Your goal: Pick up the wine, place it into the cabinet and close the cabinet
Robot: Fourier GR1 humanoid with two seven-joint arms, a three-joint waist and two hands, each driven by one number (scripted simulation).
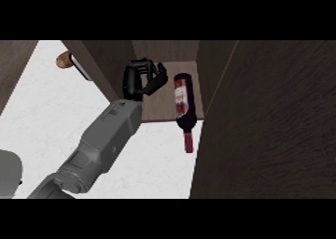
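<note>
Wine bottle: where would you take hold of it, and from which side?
Probably the wide body at the label, coming from the view's left. The wine bottle lies on its side on the shelf, its neck jutting past the shelf's edge. A dark wood panel crowds its right side, while the open left hand hovers at its left, not touching.

Light's pretty flat and even. The white counter [46, 116] left of the cabinet [281, 116] is easily the brightest patch; the cabinet's wood reads dark, its inner shelf [157, 109] a lighter, dull brown.
</note>
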